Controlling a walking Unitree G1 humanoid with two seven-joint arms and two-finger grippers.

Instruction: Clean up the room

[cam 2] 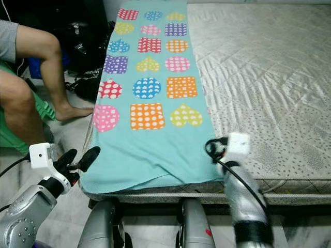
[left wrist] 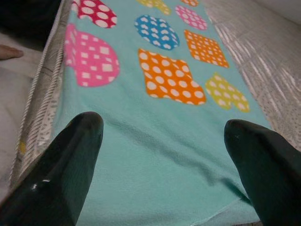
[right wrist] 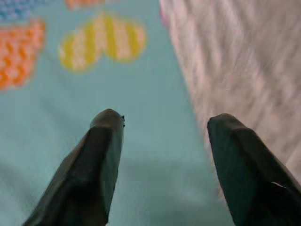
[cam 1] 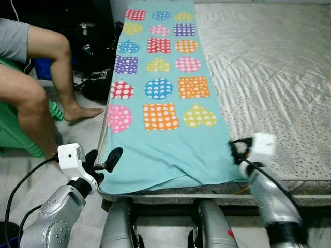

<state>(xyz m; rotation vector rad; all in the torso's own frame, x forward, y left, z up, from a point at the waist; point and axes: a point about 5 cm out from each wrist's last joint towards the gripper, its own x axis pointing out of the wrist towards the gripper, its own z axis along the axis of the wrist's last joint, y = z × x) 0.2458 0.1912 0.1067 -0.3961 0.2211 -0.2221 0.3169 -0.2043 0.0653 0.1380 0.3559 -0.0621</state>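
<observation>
A turquoise blanket printed with colourful dotted hearts, squares and circles lies flat along the left side of a grey quilted mattress. Its near edge hangs slightly over the mattress front. My left gripper is open beside the blanket's near left corner, at the mattress edge. In the left wrist view its fingers spread wide over the blanket. My right gripper is open at the blanket's near right edge. The right wrist view shows that gripper straddling the line where blanket meets mattress.
A person sits on a green chair at the left, bare foot on the floor beside the bed. Dark bags are piled by the bed's far left side. My own legs stand against the mattress front.
</observation>
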